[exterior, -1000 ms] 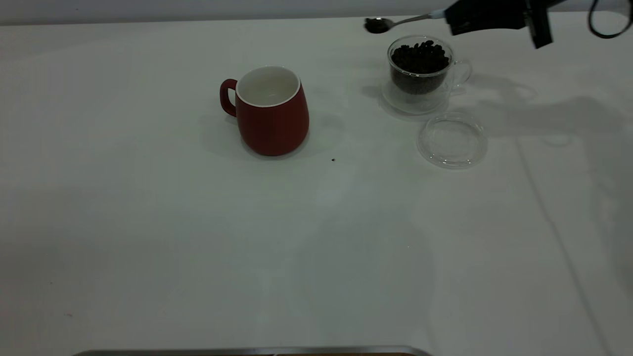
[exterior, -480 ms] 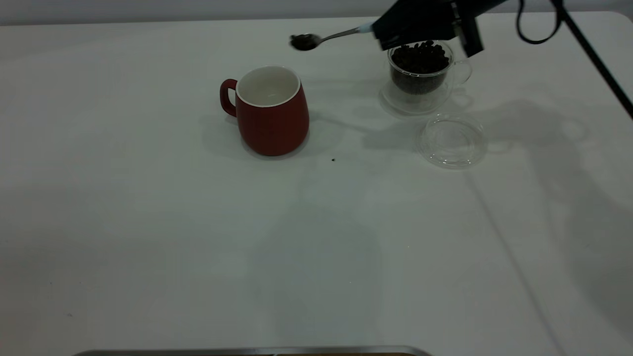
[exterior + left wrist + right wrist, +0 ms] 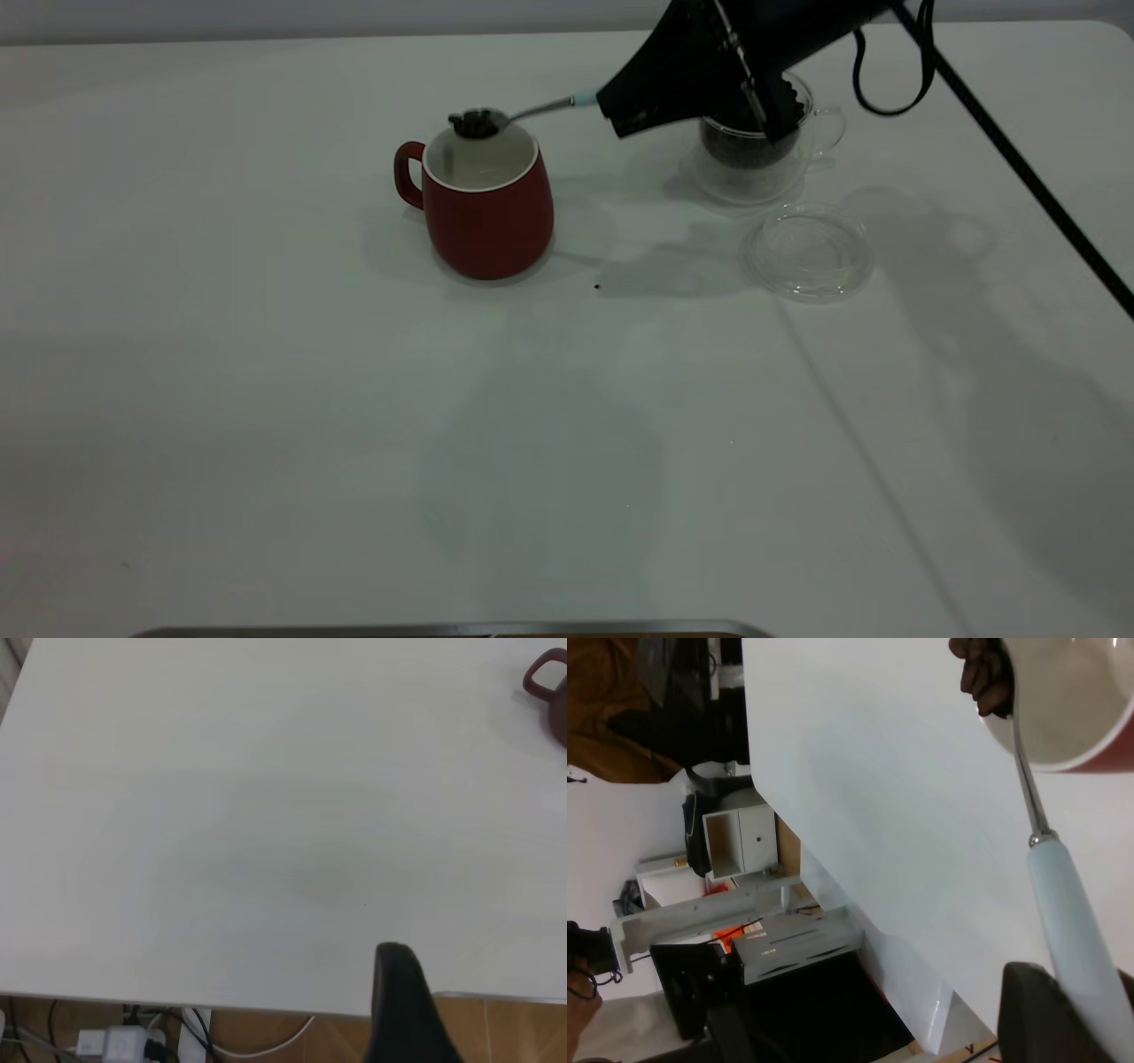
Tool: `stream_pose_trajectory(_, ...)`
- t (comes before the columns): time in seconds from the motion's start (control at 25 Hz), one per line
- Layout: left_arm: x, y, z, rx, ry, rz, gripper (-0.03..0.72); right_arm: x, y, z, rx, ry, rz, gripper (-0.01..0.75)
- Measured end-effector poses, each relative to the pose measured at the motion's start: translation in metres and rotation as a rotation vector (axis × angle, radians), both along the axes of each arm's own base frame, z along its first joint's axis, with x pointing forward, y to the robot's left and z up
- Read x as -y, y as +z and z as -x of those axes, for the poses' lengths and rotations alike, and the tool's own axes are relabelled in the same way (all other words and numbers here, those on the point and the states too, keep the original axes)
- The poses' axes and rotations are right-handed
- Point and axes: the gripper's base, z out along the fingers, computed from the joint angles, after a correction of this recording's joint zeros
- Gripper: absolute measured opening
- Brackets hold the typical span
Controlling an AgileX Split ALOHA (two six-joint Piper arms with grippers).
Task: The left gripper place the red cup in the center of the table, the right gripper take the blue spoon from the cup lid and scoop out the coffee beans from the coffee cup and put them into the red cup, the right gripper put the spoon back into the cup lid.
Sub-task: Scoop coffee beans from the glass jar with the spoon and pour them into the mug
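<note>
Left gripper (image 3: 399, 1010) parked off the near table (image 3: 266, 443) edge, well clear; whether it is released or clenched I cannot tell. Mug (image 3: 487, 199) sits mid-table, handle to the left, nothing crowding it. Spoon (image 3: 509, 115) bowl, loaded with beans (image 3: 476, 124), hovers over the mug's far rim, its long axis running rightward and slightly up to the right gripper (image 3: 620, 111), clenched on the handle. Glass cup (image 3: 757, 133) behind that gripper; lid (image 3: 808, 250) nearer, empty. Tipping looks due next.

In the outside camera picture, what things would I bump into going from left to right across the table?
red cup → blue spoon with its coffee beans over the cup's rim → right gripper → coffee cup → cup lid
</note>
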Motion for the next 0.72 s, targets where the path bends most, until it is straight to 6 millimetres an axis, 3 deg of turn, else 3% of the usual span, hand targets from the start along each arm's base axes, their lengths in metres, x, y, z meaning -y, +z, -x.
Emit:
stream_pose_trajectory(0.4,0.0,0.0,0.0,0.0,0.0,0.0,0.5,0.003,-0.009,0.004,0.032,0.065,0.095,0.097)
stream_pose_trajectory(0.72,0.0,0.0,0.0,0.0,0.001,0.001,0.5,-0.009,-0.013,0.002,0.068,0.052,0.142,0.097)
